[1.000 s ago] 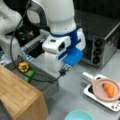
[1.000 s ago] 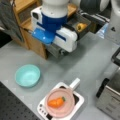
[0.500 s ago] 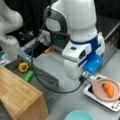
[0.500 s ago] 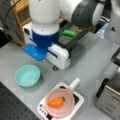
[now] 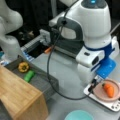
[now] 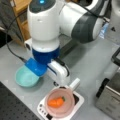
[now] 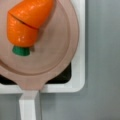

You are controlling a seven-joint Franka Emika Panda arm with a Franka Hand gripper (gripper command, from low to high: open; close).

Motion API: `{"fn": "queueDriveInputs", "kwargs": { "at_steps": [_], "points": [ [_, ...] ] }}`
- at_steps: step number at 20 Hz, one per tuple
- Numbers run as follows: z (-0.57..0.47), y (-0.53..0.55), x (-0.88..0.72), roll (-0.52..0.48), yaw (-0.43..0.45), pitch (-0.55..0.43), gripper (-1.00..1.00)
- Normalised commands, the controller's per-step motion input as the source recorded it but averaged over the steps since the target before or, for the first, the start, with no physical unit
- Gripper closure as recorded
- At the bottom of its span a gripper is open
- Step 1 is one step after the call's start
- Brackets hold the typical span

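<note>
The bench (image 5: 65, 72) is grey and carries everything; in both front views the arm stands low over it, its end effector (image 5: 93, 85) down at the edge of the white stove (image 5: 110, 105), just beside the pan (image 5: 100, 93); its fingers are hidden, so I cannot tell whether they are wide or narrow, and it holds nothing that shows. In a front view the wooden box (image 5: 17, 97) lies at the left, with a grey tray (image 5: 42, 81) beside it; in a front view the teal bowl (image 6: 26, 77) sits left of the stove (image 6: 78, 100), well apart from the pan (image 6: 63, 103). The carrot (image 7: 27, 21) lies in the pink pan (image 7: 57, 47), green stub towards the white handle (image 7: 29, 106); in the wrist view it sits just ahead of the end effector, up and left; the carrot (image 5: 109, 90) touches nothing but the pan. A yellow pepper (image 5: 23, 66) and a green vegetable (image 5: 29, 75) lie in the tray, well apart from the end effector.
</note>
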Motion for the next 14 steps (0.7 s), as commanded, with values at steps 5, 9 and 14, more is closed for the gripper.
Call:
{"fn": "queueDriveInputs", "kwargs": {
  "at_steps": [5,9,14],
  "points": [
    [-0.07,0.03,0.50,0.006,-0.183,0.159,-1.00],
    [-0.01,0.04,0.49,-0.067,-0.221,0.236,-1.00],
    [0.02,0.13,0.52,-0.139,-0.221,0.256,-1.00]
  ]
}}
